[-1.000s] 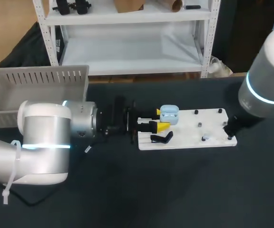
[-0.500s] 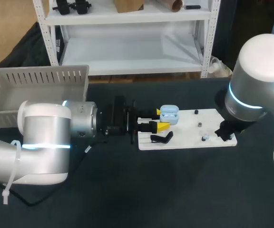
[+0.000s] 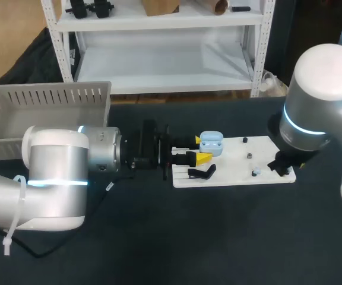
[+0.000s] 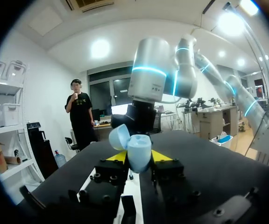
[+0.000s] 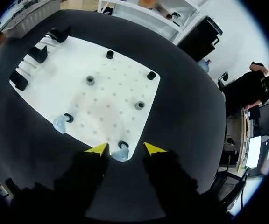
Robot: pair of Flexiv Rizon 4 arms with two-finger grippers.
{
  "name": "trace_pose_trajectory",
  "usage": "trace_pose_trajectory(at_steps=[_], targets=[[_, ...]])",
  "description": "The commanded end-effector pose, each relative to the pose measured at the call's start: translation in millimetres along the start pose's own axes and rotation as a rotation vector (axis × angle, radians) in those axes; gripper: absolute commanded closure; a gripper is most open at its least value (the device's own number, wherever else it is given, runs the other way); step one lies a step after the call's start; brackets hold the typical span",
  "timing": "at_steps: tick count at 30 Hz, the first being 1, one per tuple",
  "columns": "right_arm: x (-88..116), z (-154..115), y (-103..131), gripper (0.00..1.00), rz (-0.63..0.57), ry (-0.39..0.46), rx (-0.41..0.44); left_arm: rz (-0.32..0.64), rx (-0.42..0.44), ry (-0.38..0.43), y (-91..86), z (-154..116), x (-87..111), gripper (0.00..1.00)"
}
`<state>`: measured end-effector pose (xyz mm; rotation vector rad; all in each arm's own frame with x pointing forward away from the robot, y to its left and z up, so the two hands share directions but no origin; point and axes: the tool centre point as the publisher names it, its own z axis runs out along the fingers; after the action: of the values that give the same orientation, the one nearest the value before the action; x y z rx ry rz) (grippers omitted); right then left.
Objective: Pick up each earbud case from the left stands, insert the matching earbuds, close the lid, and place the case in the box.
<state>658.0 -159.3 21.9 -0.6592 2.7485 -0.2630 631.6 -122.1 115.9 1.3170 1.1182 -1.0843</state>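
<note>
Left hand pinching open-lidded earbud case, right hand spread around earbud, visible only from its wrist

1. The left arm comes in low from the left side and lies almost level over the worktop, with its wrist pointing toward the middle.
2. The left jaws are closed on the earbud case, one yellow fingertip on each side of it.
3. The right arm stands at the right side, its wrist pointing down.
4. The right jaws stand apart, with yellow fingertips close above the worktop.
</note>
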Motion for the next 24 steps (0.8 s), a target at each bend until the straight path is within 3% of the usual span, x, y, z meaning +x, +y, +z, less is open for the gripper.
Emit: trace_pose_trajectory(at_steps=[1, 12, 17, 24], targets=[[4.4, 0.8, 0.9, 0.58, 0.007, -0.011, 0.009, 0.001, -0.001, -0.001, 0.0, 0.3, 0.5, 1.00], [7.9, 2.3, 2.9, 0.75, 0.004, -0.007, 0.008, 0.001, -0.001, -0.001, 0.0, 0.3, 0.5, 1.00], [8.3, 2.4, 3.5, 1.00, 0.001, -0.004, 0.010, 0.001, -0.001, -0.001, 0.0, 0.3, 0.5, 1.00], [8.5, -4.1, 3.5, 1.00, -0.008, -0.009, 0.024, 0.001, -0.001, -0.001, 0.0, 0.3, 0.5, 1.00]])
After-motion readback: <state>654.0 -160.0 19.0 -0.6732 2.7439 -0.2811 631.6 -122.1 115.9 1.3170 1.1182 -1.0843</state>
